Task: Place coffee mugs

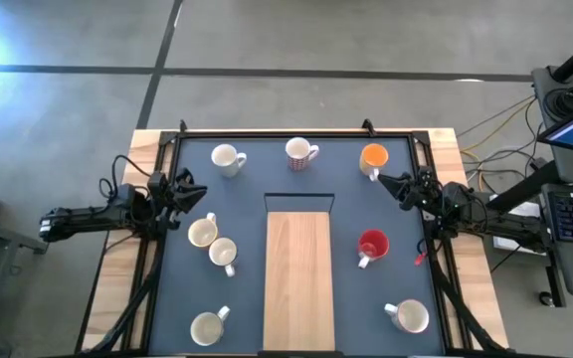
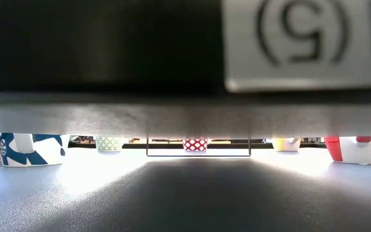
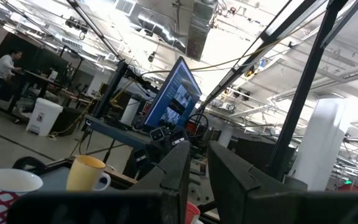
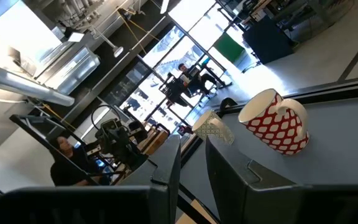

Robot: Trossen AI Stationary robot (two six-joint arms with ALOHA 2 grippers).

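In the high view eight mugs stand upright on the dark mat. White mug [image 1: 227, 159], red-patterned mug [image 1: 300, 153] and orange mug [image 1: 373, 158] line the far side. Two white mugs [image 1: 202, 232] [image 1: 223, 253] and a third [image 1: 208, 326] stand on the left. The red mug [image 1: 372, 245] and another white mug [image 1: 409, 315] stand on the right. My left gripper [image 1: 195, 191] hovers at the mat's left edge, slightly open, touching nothing. My right gripper [image 1: 384, 181] hovers near the orange mug, slightly open. The right wrist view shows the patterned mug [image 4: 275, 121] beyond the fingers.
A bare wooden board [image 1: 299, 278] lies along the mat's middle, reaching its near edge. A raised dark frame [image 1: 296, 133] borders the mat. In the low view a dark bar with a label [image 2: 301, 45] blocks most of the picture. Cables and a monitor stand off the table's right.
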